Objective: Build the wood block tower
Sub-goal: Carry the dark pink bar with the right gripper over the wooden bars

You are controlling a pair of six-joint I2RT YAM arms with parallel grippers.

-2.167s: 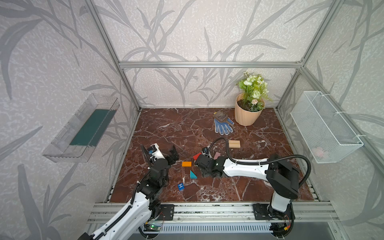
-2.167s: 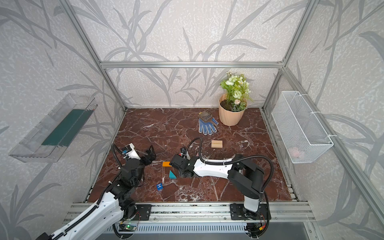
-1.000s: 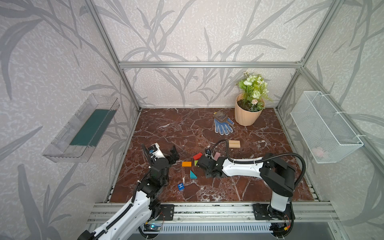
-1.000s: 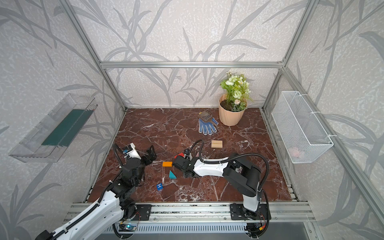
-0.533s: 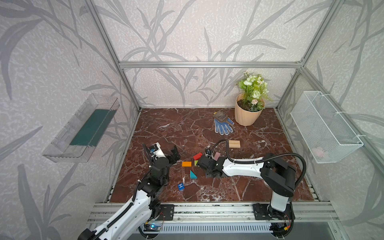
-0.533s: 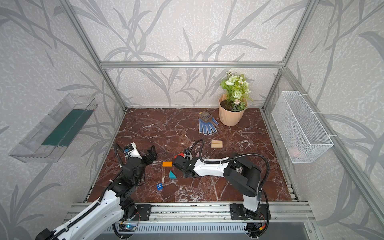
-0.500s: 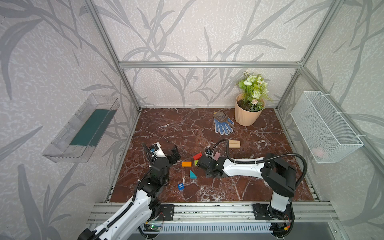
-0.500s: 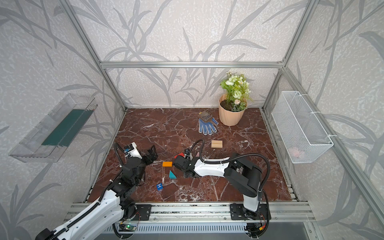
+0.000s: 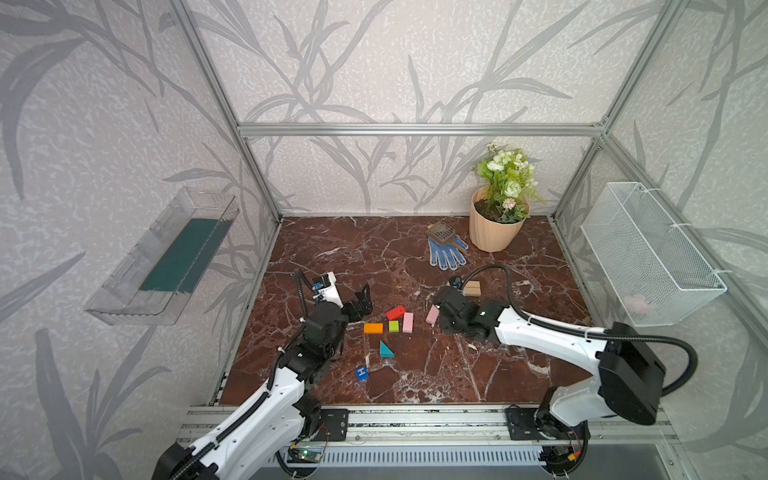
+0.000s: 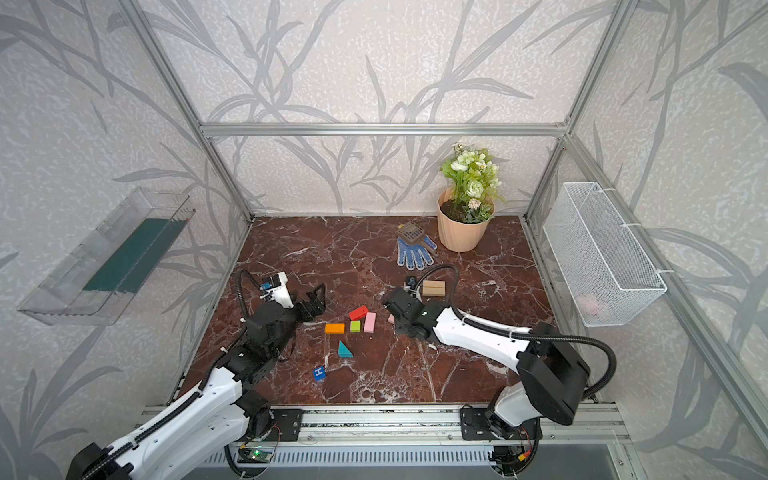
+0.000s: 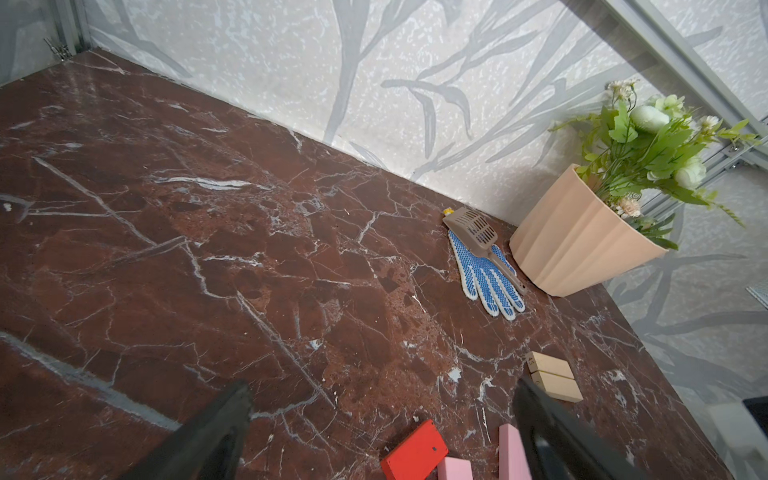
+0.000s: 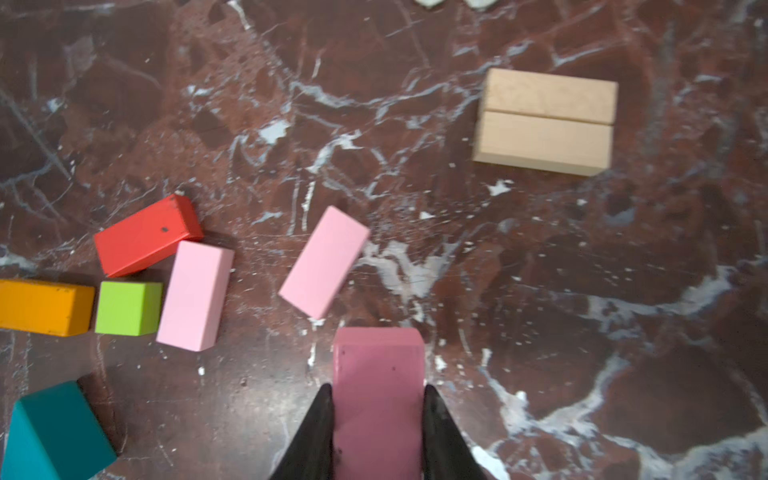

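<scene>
My right gripper (image 12: 376,395) is shut on a pink block (image 12: 378,357), held above the floor; in a top view this gripper (image 9: 444,320) hides it. A loose pink block (image 9: 432,314) lies just beside it. Two tan bars (image 9: 472,288) lie side by side behind it. Left of it lie a red block (image 9: 395,312), an orange one (image 9: 373,328), a lime cube (image 9: 393,326) and another pink block (image 9: 408,322). Nearer the front are a teal wedge (image 9: 385,350) and a blue "H" cube (image 9: 362,372). My left gripper (image 9: 359,301) stands open and empty. No tower is in view.
A peach flowerpot (image 9: 494,232) stands at the back right, with a blue glove (image 9: 446,253) and a scoop (image 9: 440,233) beside it. A wire basket (image 9: 648,257) hangs on the right wall and a clear tray (image 9: 166,257) on the left wall.
My right gripper has shut on the pink block and drawn it right and back, away from the cluster. The left arm has moved a little right and back.
</scene>
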